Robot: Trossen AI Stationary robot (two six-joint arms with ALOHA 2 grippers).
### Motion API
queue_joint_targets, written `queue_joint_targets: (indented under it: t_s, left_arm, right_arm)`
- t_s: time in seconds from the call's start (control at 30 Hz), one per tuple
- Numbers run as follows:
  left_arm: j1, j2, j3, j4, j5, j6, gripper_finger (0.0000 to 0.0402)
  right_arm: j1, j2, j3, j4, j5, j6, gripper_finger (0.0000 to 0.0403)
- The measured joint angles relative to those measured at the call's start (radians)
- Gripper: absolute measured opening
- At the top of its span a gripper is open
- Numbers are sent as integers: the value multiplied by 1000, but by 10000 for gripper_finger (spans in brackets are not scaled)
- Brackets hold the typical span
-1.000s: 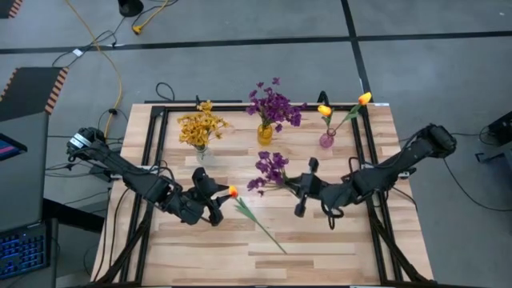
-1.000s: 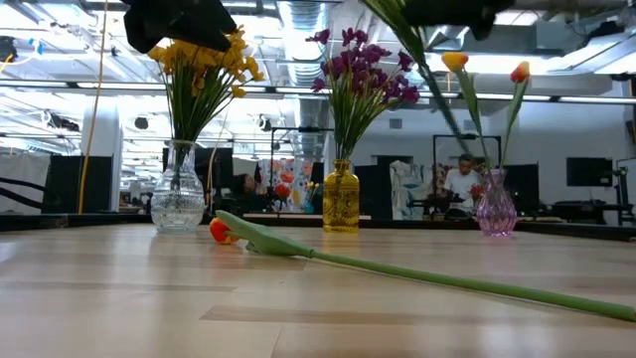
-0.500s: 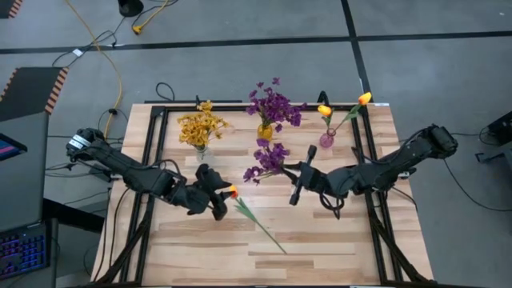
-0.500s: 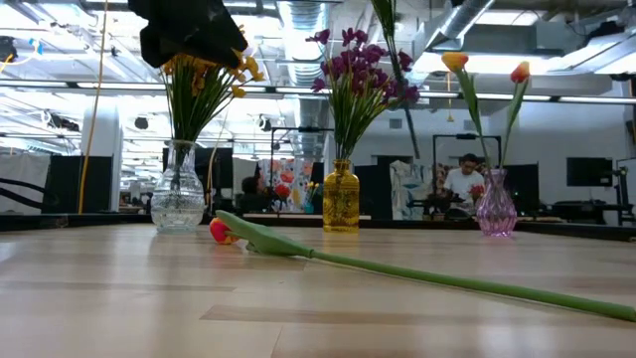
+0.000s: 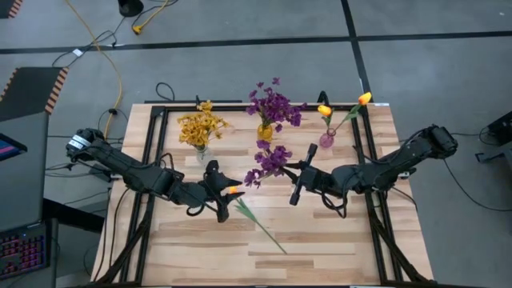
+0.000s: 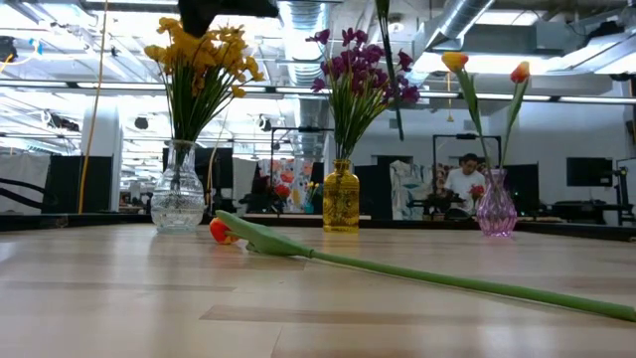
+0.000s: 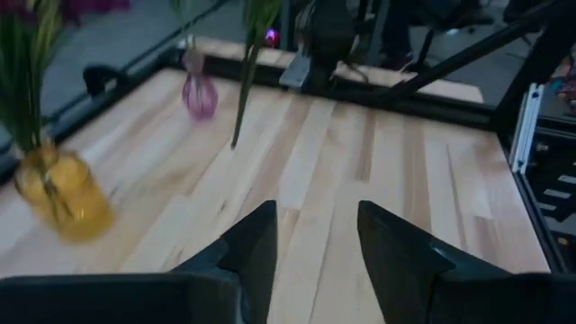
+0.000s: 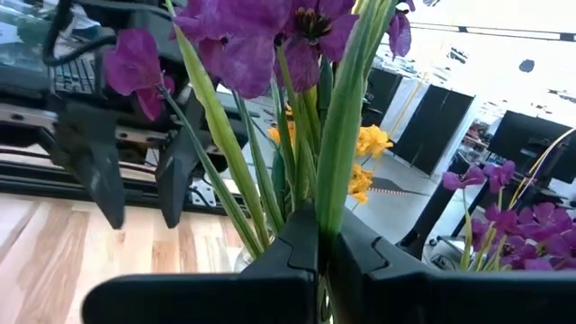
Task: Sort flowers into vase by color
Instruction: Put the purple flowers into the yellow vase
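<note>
- Yellow blossoms already stand in the clear glass vase (image 5: 200, 152) at the table's far left; this colour looks finished.
- Purple bunches fill the amber vase (image 5: 265, 133) at the far middle, and two orange-yellow tulips sit in the pink vase (image 5: 326, 140) at the far right.
- One more purple bunch (image 5: 268, 162) is in the air, its stems clamped between the shut fingers of the right gripper (image 5: 294, 186), just in front of the amber vase. By my judgement it goes to the left gripper next.
- A single tulip (image 5: 254, 218) lies flat on the wooden table (image 5: 336, 240), head toward the left gripper (image 5: 223, 195).
- The left gripper hovers over that tulip head with its fingers apart and nothing between them.
- Left to do, as I judge: seat the purple bunch, then lift the tulip into the pink vase.
</note>
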Motion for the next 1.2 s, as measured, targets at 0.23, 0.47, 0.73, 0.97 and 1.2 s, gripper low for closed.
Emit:
queue_joint_targets:
  t_s: [0.23, 0.47, 0.73, 0.97, 1.2]
  left_arm:
    - [16, 0, 0, 106, -25, 171, 202]
    - [74, 0, 0, 223, -18, 290, 221]
    - [117, 0, 0, 325, 123, 393, 214]
    - [121, 0, 0, 411, 171, 504, 204]
    - [121, 54, 2, 520, 188, 538, 199]
  right_arm:
    - [-31, 0, 0, 1, -97, 0, 34]
    - [-58, 0, 0, 6, -208, 1, 35]
    - [-65, 0, 0, 35, -314, 0, 35]
    - [-65, 0, 0, 40, -334, 0, 35]
    - [-65, 0, 0, 39, -336, 0, 35]
